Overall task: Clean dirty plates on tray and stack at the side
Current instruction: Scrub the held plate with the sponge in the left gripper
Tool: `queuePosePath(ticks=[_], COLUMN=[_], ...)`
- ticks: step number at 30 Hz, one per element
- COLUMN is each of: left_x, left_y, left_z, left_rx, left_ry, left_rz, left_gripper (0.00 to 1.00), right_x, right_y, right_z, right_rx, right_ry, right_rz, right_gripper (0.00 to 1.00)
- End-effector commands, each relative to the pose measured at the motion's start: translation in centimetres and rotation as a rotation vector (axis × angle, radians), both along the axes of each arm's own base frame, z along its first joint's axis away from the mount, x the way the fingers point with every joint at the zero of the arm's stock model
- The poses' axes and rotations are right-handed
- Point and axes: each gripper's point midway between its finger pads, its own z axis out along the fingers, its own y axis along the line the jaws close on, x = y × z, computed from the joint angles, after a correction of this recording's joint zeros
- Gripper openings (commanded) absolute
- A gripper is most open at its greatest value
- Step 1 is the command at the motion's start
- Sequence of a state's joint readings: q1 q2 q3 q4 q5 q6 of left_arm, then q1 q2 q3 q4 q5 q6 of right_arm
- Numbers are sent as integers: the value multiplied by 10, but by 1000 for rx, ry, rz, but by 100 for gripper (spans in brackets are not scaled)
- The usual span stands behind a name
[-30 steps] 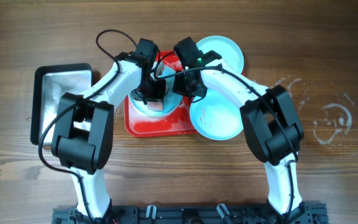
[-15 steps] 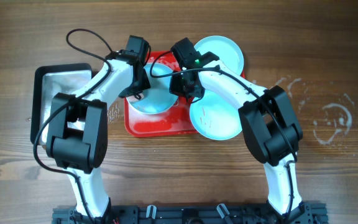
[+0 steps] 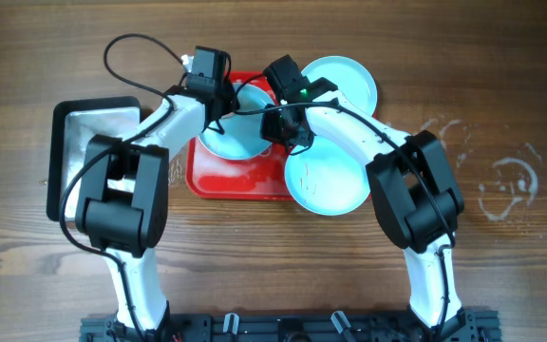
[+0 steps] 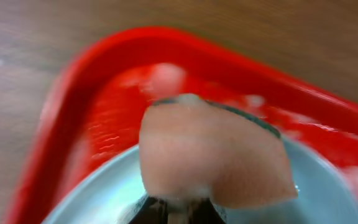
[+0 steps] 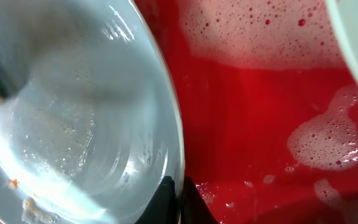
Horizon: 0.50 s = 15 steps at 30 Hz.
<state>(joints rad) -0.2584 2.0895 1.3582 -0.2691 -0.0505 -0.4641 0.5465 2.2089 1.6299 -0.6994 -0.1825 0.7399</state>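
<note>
Three pale blue plates show from overhead: one (image 3: 245, 133) on the red tray (image 3: 235, 180), one (image 3: 349, 81) at the back right, one (image 3: 335, 180) overlapping the tray's right edge. My right gripper (image 3: 278, 128) is shut on the rim of the tray plate (image 5: 73, 124), pinching it over the sudsy tray (image 5: 260, 112). My left gripper (image 3: 218, 104) is shut on a pink sponge (image 4: 210, 155) pressed over that plate (image 4: 98, 199) near the tray's back left corner (image 4: 104, 56). The plate carries water drops and small food bits.
A grey metal pan (image 3: 93, 152) lies on the wooden table left of the tray. White suds cover parts of the tray floor (image 5: 260, 31). Dried water marks (image 3: 511, 185) show on the table at the right.
My left gripper with the sponge has swept from the plate's front toward its back left edge. The tray and its plates shifted slightly. My right gripper kept its hold on the plate rim.
</note>
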Motion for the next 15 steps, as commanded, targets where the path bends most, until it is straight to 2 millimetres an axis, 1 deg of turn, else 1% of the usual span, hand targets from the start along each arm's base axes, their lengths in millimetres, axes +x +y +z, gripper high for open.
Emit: queuePosePath(ticks=[1, 5, 8, 11, 13, 15], left_x=[-16, -29, -37, -49, -58, -72], left_y=[-51, -78, -86, -82, -74, -62], left_z=[-11, -10, -11, -16, -22, -29], left_rx=[-107, -122, -117, -104, -99, -90], left_ry=[29, 28, 35, 91, 145, 224], left_rz=[-245, -415, -486, -498, -487, -466], left_gripper=[4, 4, 4, 4, 4, 4], right_x=[-5, -4, -5, -5, -5, -5], right_y=[-9, -9, -9, -8, -8, -8], right_z=[-13, -13, -13, -13, -13, -13], right_rx=[-50, -48, -48, -48, -48, -48], right_ry=[19, 16, 17, 17, 17, 17], right_rz=[16, 16, 13, 14, 15, 15], right_gripper=[4, 4, 4, 4, 4, 4])
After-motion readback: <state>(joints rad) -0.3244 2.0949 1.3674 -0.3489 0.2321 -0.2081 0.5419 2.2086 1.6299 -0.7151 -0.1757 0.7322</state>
